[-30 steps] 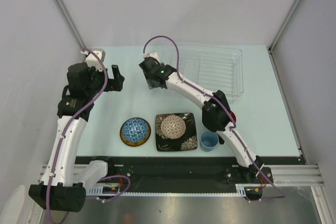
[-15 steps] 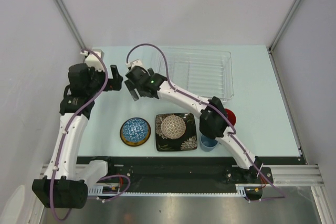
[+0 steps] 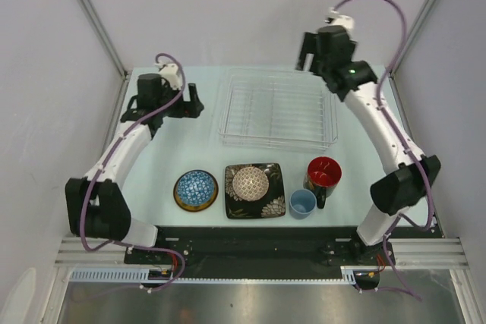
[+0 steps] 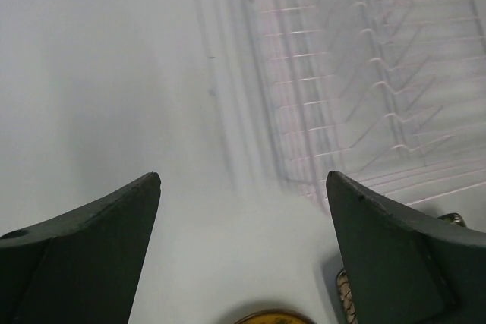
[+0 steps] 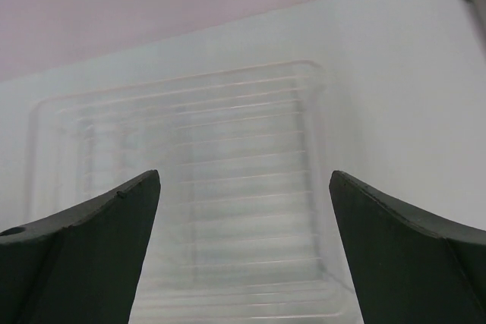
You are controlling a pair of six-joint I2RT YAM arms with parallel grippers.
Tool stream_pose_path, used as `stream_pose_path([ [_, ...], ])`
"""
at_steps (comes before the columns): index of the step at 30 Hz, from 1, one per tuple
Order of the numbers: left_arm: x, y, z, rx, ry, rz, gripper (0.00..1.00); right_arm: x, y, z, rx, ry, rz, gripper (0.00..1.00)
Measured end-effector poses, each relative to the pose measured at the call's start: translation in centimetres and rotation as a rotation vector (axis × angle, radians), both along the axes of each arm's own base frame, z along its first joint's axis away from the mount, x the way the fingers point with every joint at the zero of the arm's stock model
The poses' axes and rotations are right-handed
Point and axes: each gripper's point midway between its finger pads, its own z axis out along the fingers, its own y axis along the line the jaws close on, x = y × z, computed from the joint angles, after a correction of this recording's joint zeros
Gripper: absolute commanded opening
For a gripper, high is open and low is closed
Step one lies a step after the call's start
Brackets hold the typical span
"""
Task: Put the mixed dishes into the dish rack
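Observation:
The empty dish rack (image 3: 228, 111) sits at the middle back of the table. In front of it stand a blue mosaic bowl (image 3: 196, 187) on a yellow saucer (image 3: 179, 201), a beige bowl (image 3: 250, 182) on a black square plate (image 3: 272, 206), a black mug with a red inside (image 3: 324, 172) and a light-blue cup (image 3: 302, 203). My left gripper (image 3: 193, 102) is open just left of the rack and holds nothing. My right gripper (image 3: 306, 52) is open above the rack's far right side. The rack (image 4: 364, 73) (image 5: 190, 187) shows blurred in both wrist views, beyond the open left gripper (image 4: 243, 187) and the open right gripper (image 5: 243, 187).
Grey walls with metal posts (image 3: 91, 17) close in the table on three sides. The black rail (image 3: 250, 237) with the arm bases runs along the near edge. The saucer's rim (image 4: 275, 316) peeks in at the bottom of the left wrist view.
The right gripper left the rack's left corner, opened and swung up to the far right. The rack slid left and straightened. The left arm reached further back. The mug is now uncovered.

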Motion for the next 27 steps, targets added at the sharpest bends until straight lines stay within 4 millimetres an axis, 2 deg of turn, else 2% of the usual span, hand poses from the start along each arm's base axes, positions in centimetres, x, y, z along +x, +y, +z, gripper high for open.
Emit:
stream_pose_path([
  [2, 1.2, -3.0, -0.4, -0.006, -0.004, -0.07, 0.96, 0.5, -6.7, -1.4, 0.018, 0.026, -0.147, 0.98],
  [4, 2.0, -5.5, -0.7, -0.01, -0.007, -0.123, 0.95, 0.4, -11.0, -4.4, 0.014, 0.089, -0.245, 0.98],
  [6, 3.2, -7.1, -0.9, -0.01, -0.015, -0.154, 0.93, 0.0, -13.0, -8.2, 0.008, 0.174, -0.29, 0.97],
  [9, 5.0, -7.8, -1.8, -0.003, -0.019, -0.167, 0.9, -0.4, -13.4, -13.3, -0.005, 0.304, -0.297, 0.95],
  [13, 5.6, -7.6, -4.0, 0.017, 0.004, -0.169, 0.91, 0.2, -12.7, -17.0, 0.009, 0.387, -0.281, 0.93],
  [18, 5.3, -7.5, -5.3, 0.034, 0.017, -0.178, 0.91, 0.6, -12.4, -19.5, 0.022, 0.438, -0.279, 0.92],
  [27, 4.7, -8.5, -7.3, 0.059, 0.04, -0.21, 0.94, 0.3, -13.2, -22.0, 0.021, 0.486, -0.298, 0.89],
])
